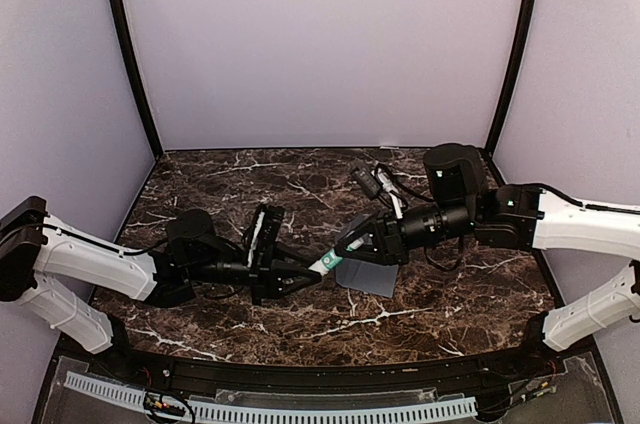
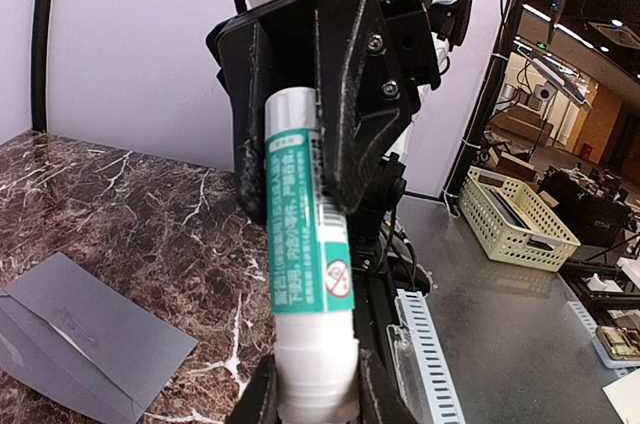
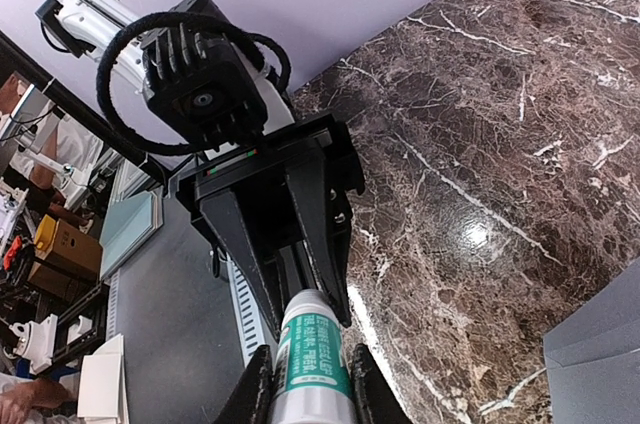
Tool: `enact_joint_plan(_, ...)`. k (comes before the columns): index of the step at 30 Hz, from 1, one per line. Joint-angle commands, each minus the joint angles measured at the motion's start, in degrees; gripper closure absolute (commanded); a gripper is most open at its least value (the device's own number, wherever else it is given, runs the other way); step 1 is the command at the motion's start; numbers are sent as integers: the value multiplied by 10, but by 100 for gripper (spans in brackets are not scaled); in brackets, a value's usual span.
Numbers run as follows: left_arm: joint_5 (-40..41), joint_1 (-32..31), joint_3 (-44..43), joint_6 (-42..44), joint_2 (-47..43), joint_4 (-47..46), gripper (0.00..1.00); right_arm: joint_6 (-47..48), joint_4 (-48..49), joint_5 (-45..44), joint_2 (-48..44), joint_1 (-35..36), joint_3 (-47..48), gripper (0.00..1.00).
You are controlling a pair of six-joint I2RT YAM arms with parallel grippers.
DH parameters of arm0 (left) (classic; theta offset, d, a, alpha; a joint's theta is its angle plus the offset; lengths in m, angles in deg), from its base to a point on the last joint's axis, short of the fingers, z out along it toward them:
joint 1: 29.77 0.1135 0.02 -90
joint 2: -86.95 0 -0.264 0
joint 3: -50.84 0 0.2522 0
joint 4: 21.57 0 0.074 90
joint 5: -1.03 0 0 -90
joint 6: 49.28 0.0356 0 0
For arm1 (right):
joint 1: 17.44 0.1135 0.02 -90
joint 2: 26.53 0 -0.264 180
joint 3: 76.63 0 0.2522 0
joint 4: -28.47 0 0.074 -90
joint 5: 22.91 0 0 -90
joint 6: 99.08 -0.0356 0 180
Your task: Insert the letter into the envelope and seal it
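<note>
A white glue stick with a teal label [image 1: 328, 262] is held in the air between both grippers. My left gripper [image 1: 313, 271] is shut on its wide white end, which shows in the left wrist view [image 2: 315, 389]. My right gripper [image 1: 350, 244] is shut on the other end, which shows in the right wrist view [image 3: 310, 389]. The slate-grey envelope [image 1: 368, 275] lies flat on the table just under and right of the stick. It also shows in the left wrist view [image 2: 80, 344] and in the right wrist view [image 3: 600, 364]. The cream letter is not in view.
The dark marble table [image 1: 300, 184] is enclosed by pale walls on three sides. A white slotted cable duct [image 1: 270, 409] runs along the near edge by the arm bases.
</note>
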Motion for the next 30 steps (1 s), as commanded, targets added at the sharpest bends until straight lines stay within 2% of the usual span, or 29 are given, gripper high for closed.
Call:
enact_joint_plan(1,-14,-6,-6,-15,-26,-61,95,12,12,-25,15,1,8,100)
enact_joint_plan(16,7,-6,-9,-24,-10,-86,96,3,31,11,56,17,18,100)
enact_joint_plan(24,102,-6,-14,45,-42,-34,98,-20,17,-6,92,19,31,100)
enact_joint_plan(30,175,-6,-33,107,-38,-30,99,-60,-22,-27,138,29,68,100)
